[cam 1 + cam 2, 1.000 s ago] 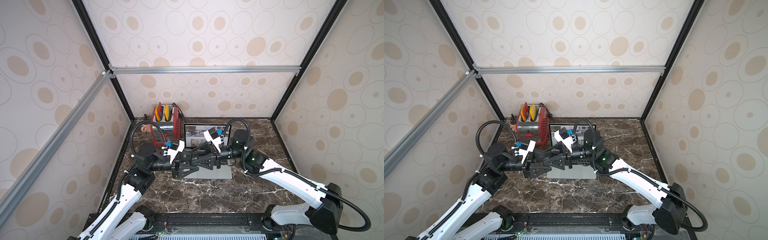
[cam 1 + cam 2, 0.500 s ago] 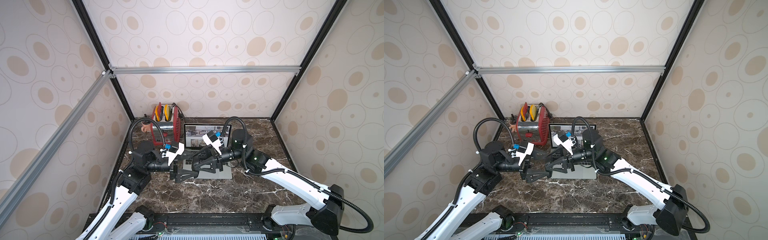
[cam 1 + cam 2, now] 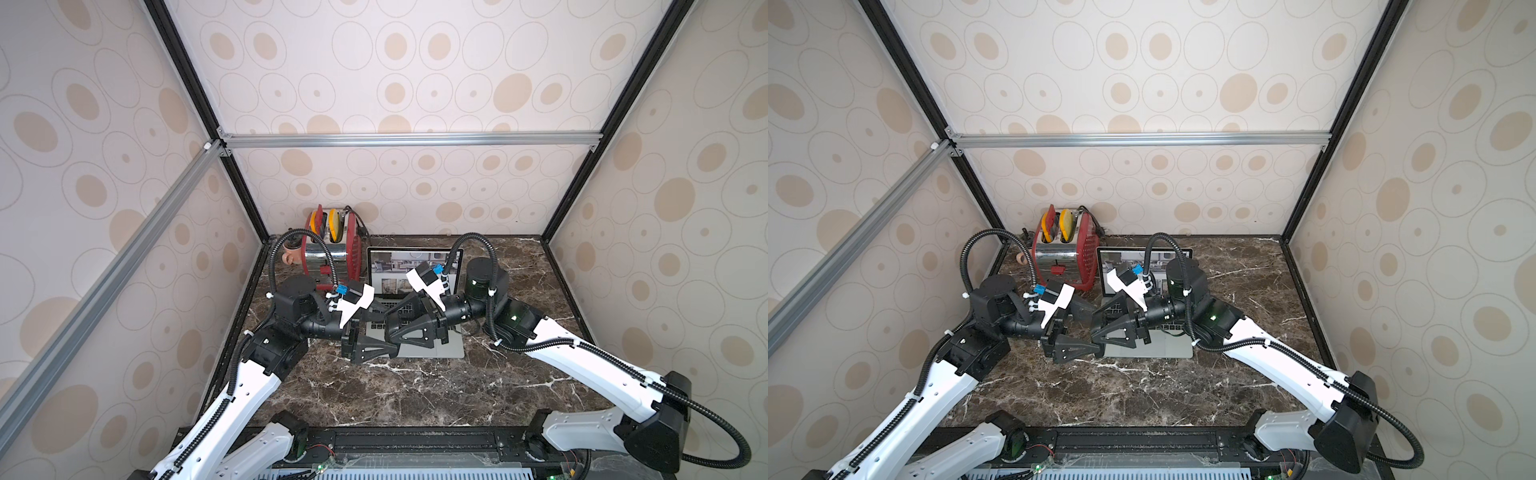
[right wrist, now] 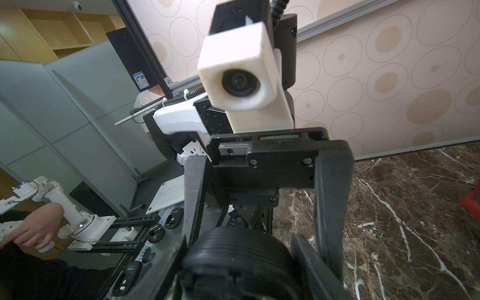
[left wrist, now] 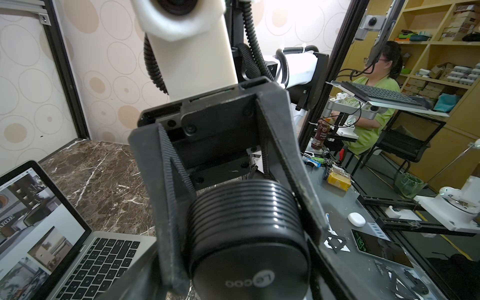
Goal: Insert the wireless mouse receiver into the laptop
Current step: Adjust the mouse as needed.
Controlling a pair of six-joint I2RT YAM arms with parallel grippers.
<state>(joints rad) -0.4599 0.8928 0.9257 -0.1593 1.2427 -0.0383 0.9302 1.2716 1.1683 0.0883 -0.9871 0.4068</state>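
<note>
The slim silver-grey laptop with black keys (image 3: 436,352) is placed open at the back middle of the dark brown marble table (image 3: 415,395). Its lit screen is turned to the front, and a white page with interior photos is shown on it. The left hand (image 3: 394,337) and the right hand (image 3: 388,323) are pointed at each other and are brought tip to tip above the left front part of the laptop, near the left end of the keyboard. The laptop is touched by neither.

In the wrist views the fingers (image 5: 168,197) of the right hand are seen spread apart, and the fingers (image 4: 330,194) of the left hand are spread apart as well. The wireless mouse receiver cannot be made out in any view.

Just beside the left edge of the laptop, a red and chrome toaster (image 3: 328,249) with a red and a yellow slice in its slots is seen near the back wall.
</note>
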